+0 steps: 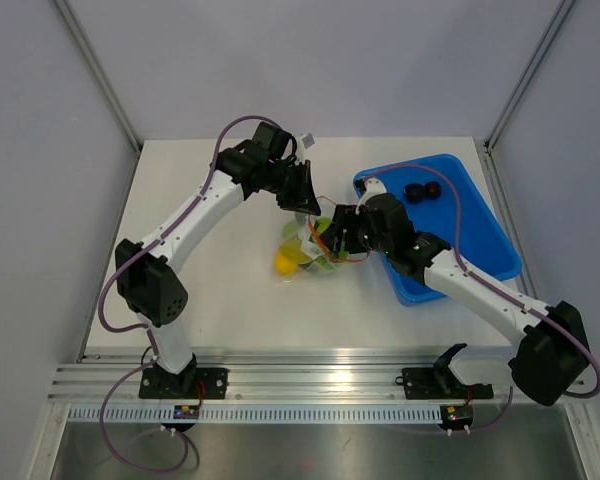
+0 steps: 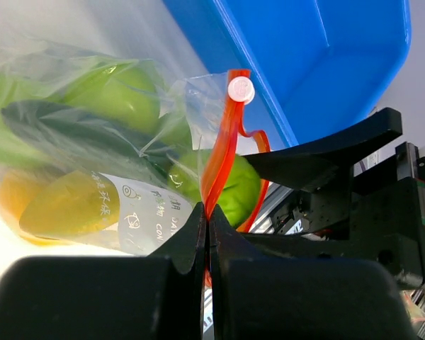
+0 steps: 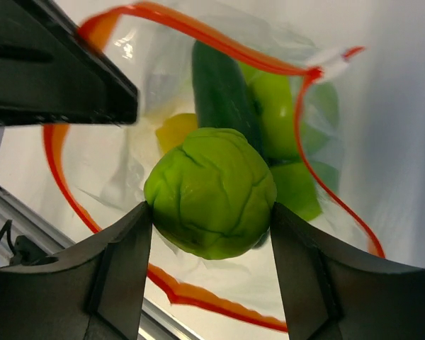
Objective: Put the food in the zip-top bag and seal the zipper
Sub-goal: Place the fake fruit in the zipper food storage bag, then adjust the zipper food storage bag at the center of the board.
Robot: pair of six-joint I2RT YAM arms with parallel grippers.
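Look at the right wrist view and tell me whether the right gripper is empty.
No, the right gripper grips a round green vegetable at the open mouth of the bag.

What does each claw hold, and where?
Left claw pinches the clear plastic bag's red-orange zipper strip; right claw grips the round green vegetable by its sides.

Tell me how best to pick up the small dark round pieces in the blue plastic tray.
Take one small dark round piece at a time, straight from above, pinching across its middle. The two lie side by side near the far wall of the blue rectangular plastic tray, so a sideways approach would likely bump wall or neighbour.
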